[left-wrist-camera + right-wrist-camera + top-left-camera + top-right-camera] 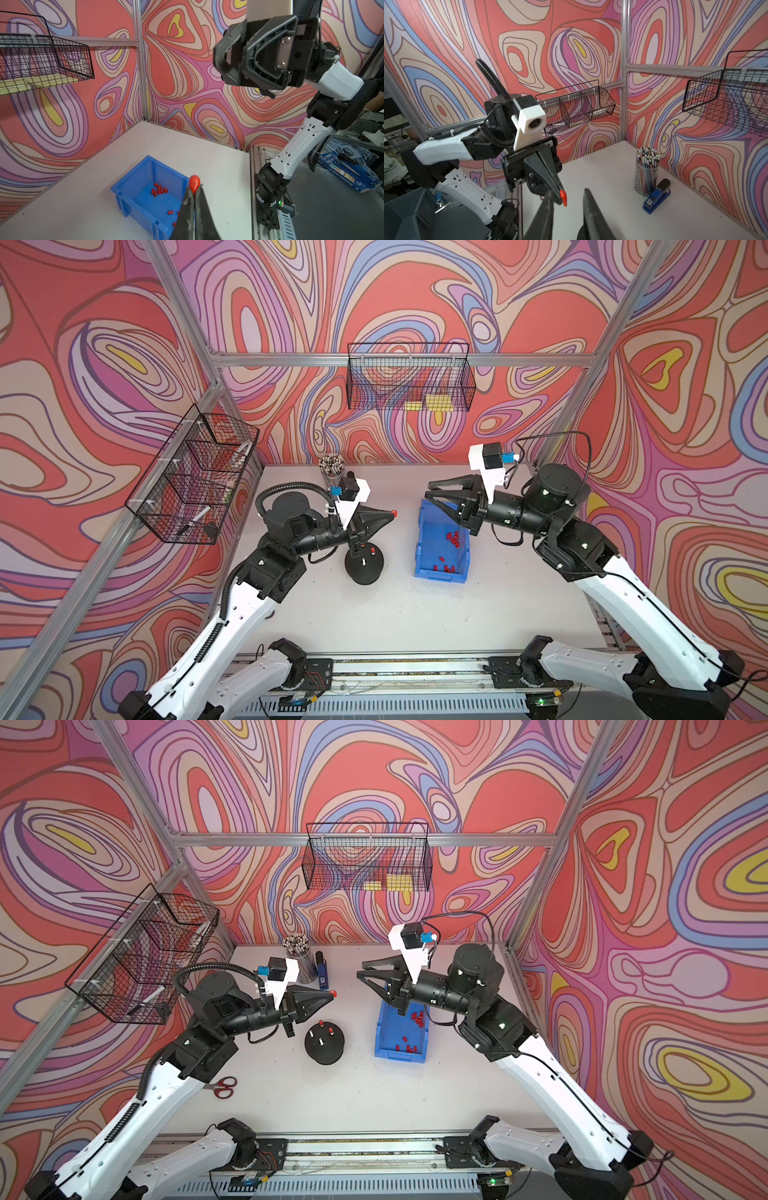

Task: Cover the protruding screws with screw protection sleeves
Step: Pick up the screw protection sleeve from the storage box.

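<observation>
Screw protection sleeves (453, 538) lie in three places in both top views. Left of centre, the left jaws are pressed together on one red sleeve (394, 513), which pokes out past their tips, up off the bench (415, 614). The left wrist view shows this sleeve (194, 184) right where the two tips meet.

Lower in the frame than those tips, the black dome base (324, 1048) stands on the bench near the middle. In a top view, the two upper protruding screws (321, 1041) of the four wear red caps (331, 1030), and the two lower ones are bare metal.

Right of the base sits the blue bin (420, 539). Loose sleeves are scattered on its floor, a cluster near the middle and a few by the lower wall. The right jaws stand apart with nothing between them, over the bin's upper end.
</observation>
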Controlling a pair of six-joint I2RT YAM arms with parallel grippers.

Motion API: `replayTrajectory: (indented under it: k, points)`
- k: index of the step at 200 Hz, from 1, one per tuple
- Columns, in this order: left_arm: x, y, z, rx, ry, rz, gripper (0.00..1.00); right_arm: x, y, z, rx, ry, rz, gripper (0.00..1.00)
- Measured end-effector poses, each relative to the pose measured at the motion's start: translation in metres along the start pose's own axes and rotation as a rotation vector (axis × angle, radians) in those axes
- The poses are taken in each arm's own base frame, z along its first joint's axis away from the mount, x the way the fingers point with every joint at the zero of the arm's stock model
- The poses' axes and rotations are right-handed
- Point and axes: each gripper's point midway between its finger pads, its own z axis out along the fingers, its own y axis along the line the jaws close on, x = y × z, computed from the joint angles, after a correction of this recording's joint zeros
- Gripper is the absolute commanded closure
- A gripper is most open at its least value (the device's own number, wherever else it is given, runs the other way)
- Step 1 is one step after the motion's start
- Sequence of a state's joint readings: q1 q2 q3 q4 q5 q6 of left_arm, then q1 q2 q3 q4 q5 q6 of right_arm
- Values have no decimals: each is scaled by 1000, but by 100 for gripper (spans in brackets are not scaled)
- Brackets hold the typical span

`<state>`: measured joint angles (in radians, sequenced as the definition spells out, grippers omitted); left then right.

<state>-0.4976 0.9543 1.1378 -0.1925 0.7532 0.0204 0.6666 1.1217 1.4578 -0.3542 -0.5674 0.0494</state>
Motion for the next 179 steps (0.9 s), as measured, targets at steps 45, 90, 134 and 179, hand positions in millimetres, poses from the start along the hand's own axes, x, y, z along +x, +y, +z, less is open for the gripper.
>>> replayTrajectory:
  k: [45, 90, 134, 179]
  points:
    - [18, -7, -12, 3, 178, 84, 100, 61, 17, 19, -62, 246, -99, 76]
    - [41, -13, -18, 32, 288, 80, 100, 101, 28, 38, -112, 379, -168, 76]
    - [45, -18, -19, 65, 308, 76, 100, 99, 31, 42, -114, 366, -220, 77]
    - [47, -22, -19, 90, 312, 69, 100, 103, 29, 52, -114, 365, -233, 76]
